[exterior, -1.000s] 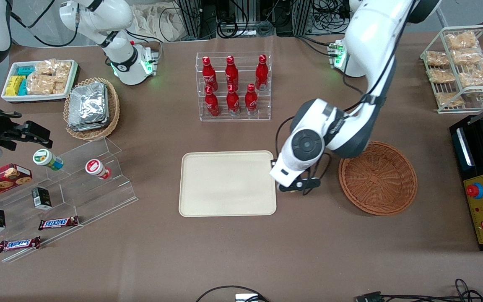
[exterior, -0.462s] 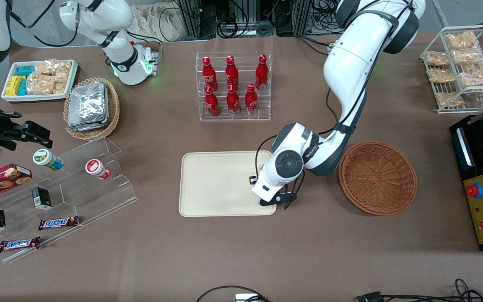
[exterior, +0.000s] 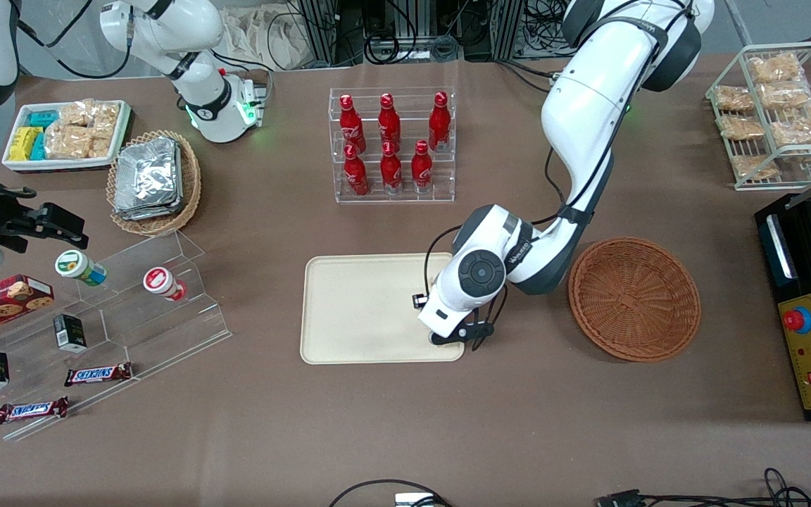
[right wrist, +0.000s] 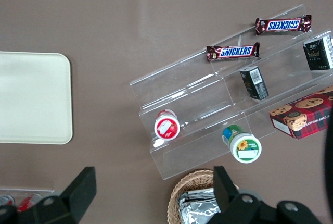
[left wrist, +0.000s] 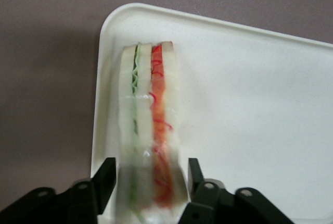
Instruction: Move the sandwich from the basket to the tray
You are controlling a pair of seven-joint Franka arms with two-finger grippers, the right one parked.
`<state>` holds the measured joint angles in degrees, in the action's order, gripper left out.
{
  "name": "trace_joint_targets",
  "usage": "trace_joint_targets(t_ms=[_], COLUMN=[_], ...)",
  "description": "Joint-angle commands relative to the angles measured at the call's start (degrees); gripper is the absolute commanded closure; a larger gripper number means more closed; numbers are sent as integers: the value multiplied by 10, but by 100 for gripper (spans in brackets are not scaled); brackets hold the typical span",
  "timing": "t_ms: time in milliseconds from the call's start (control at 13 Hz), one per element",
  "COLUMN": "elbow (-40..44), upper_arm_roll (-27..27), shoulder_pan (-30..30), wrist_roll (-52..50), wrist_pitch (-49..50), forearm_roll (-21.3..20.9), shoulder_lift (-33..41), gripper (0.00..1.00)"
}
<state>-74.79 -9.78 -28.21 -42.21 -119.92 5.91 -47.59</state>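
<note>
Wicker basket beside tray; hand releasing sandwich.

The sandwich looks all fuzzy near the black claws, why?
In the left wrist view the sandwich blurs where it sits between the fingers of the gripper, closest to the lens; its tip over the tray looks sharper. In the front view the arm hides it.

A robotics lab is posing as a snack shop — two white arms are sitting bolted to a brown table, with cables and aluminium framing running along the frame's top. Shop goods are standing around: cola bottles upper centre, Snickers bars lower left, bagged snacks upper right — and an emergency-stop box at right.
</note>
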Motion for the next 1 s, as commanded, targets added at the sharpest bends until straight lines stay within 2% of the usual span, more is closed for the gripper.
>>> trace_joint_targets(t_ms=[0,154,308,615,769,923], elbow=[12,15,17,11,13,12], upper_arm_roll=[3,4,5,36,44,46], shoulder_pan=[-4,-3,0,57,97,148], wrist_roll=[-1,-10,-44,-43,4,98], wrist_pitch=[10,18,59,227,337,414], forearm_roll=[1,4,-1,-19,-55,-62], shoulder_lift=[-2,6,48,174,245,312], gripper=[0,0,0,0,0,0])
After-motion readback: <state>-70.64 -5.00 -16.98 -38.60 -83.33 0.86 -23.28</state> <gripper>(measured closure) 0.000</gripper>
